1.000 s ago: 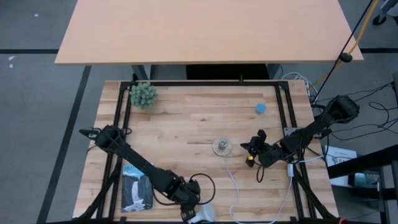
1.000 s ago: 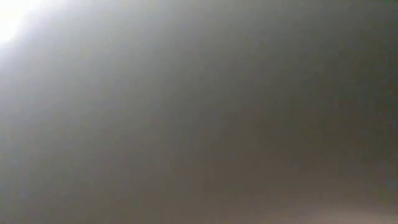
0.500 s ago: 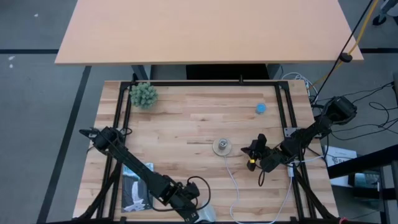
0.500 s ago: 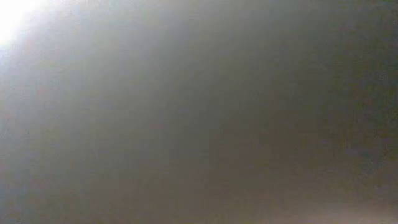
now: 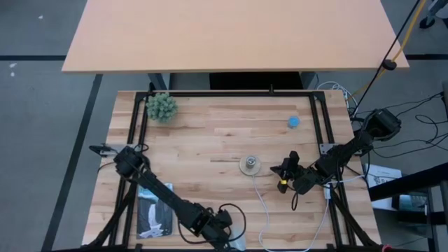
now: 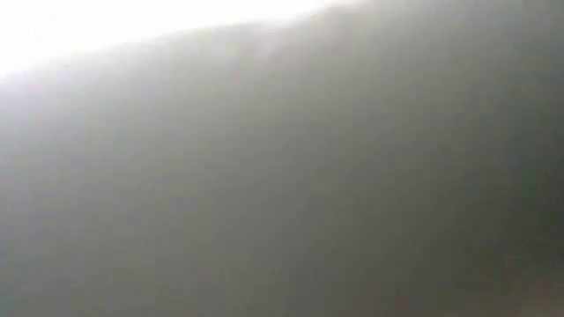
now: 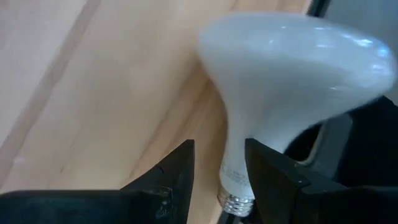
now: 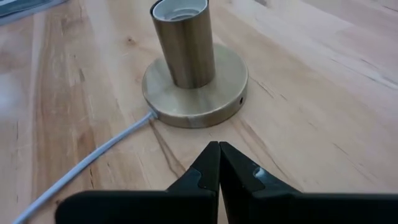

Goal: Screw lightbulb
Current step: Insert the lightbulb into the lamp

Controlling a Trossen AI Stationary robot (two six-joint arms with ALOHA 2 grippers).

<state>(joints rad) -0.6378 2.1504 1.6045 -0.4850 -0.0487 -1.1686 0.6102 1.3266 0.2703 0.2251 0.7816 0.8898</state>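
The white lightbulb (image 7: pixel 292 68) lies at the table's near edge (image 5: pixel 235 243), its frosted dome away from my left wrist and its screw end (image 7: pixel 236 200) toward it. My left gripper (image 7: pixel 219 168) is open, one finger on each side of the bulb's narrow neck. The brass socket (image 8: pixel 185 43) stands upright on its round base (image 5: pixel 250 165) mid-table, its white cord (image 8: pixel 93 158) trailing toward the near edge. My right gripper (image 8: pixel 219 152) is shut and empty, just right of the socket (image 5: pixel 283 171). The low view shows only grey blur. My left gripper has the bulb's neck (image 7: pixel 235 162) between its open fingers, which lie across it. One finger (image 7: pixel 270 174) is right against the neck, and the other stands apart. Whether the near finger touches, I cannot tell.
A green plant ball (image 5: pixel 162 106) sits at the far left and a small blue cap (image 5: pixel 294 122) at the far right. A dark card (image 5: pixel 154 215) lies near the left arm. Black frame rails (image 5: pixel 316 119) run along the table's sides.
My left gripper has moved toward the table's near edge and a little right, up to the bulb. My right gripper has barely shifted beside the socket.
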